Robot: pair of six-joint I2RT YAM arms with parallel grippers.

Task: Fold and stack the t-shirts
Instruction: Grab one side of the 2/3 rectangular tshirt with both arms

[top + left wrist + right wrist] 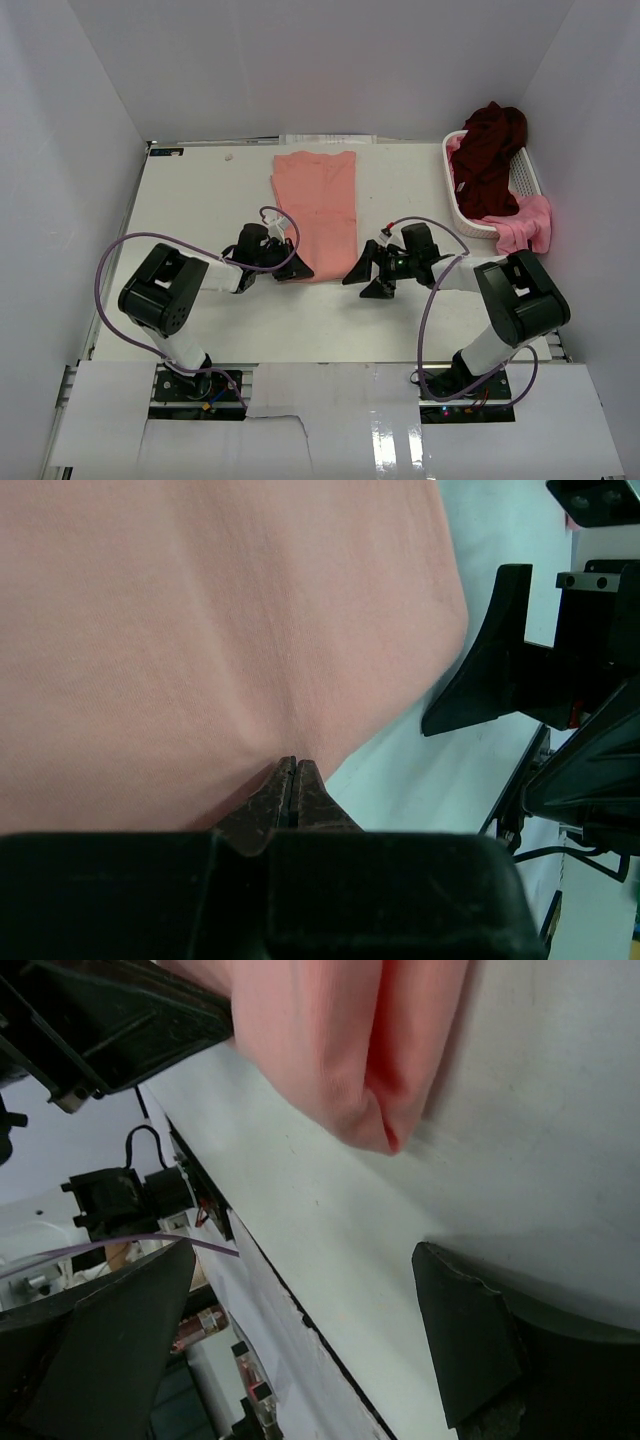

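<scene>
The salmon-pink t-shirt (316, 205) lies folded into a long strip on the middle of the table. My left gripper (296, 268) is at its near-left corner. In the left wrist view the jaws are shut (293, 767) on the shirt's edge (220, 630), with creases running to the tips. My right gripper (366, 280) is open and empty just right of the near-right corner. That corner (350, 1070) lies ahead of the right fingers (465, 1345). The dark maroon shirt (490, 150) is heaped in the basket. The brighter pink shirt (527, 224) hangs over its near rim.
The white slatted basket (524, 178) stands at the back right by the wall. White walls close in the table on three sides. The table's near edge (300, 1320) runs well away from the right gripper. The two grippers are near each other.
</scene>
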